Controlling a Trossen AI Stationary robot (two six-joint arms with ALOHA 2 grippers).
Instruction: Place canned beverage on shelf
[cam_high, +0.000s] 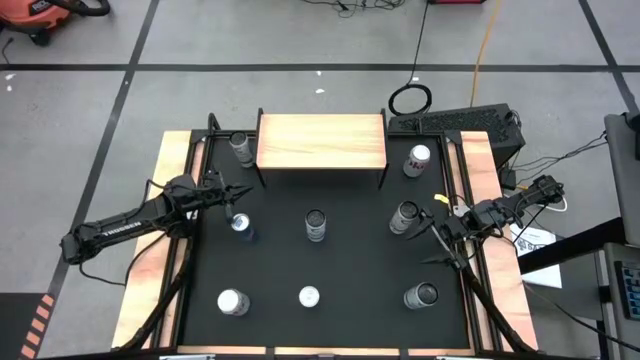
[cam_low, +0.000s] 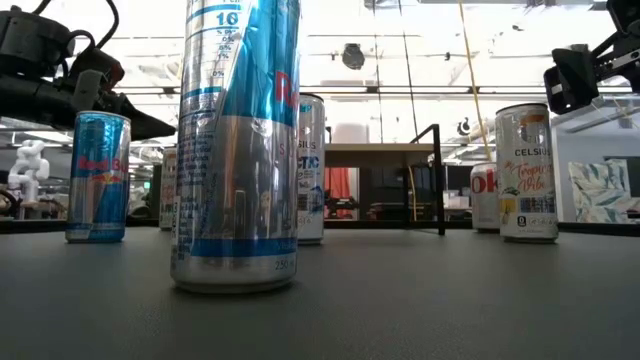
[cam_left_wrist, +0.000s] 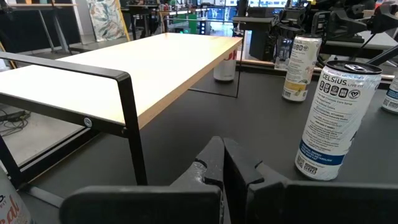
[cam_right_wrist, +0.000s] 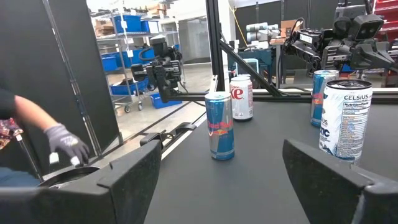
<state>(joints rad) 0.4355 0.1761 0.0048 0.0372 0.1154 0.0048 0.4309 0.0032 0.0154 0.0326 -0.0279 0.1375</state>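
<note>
- Your left claw (cam_high: 237, 193) is sitting fully closed and empty on the left side of the black counter (cam_high: 330, 270), just beside the blue-and-silver Red Bull can (cam_high: 240, 224); it is gripping nothing.
- Your right claw (cam_high: 437, 235) is standing wide open with nothing between its fingers, close to the silver can with the dark top (cam_high: 404, 216), which looks like the likeliest pick since the open fingers are already near it.
- The low shelf with the pale wood top and thin black legs (cam_high: 321, 140) is waiting at the far edge of the counter, its top bare, so no can is placed yet.
- The remaining cans are standing upright and well apart across the counter, leaving room for fingers to straddle each one.
- In the right wrist view a person's gloved hand (cam_right_wrist: 65, 144) is showing beyond the counter edge, so be watching that side.
</note>
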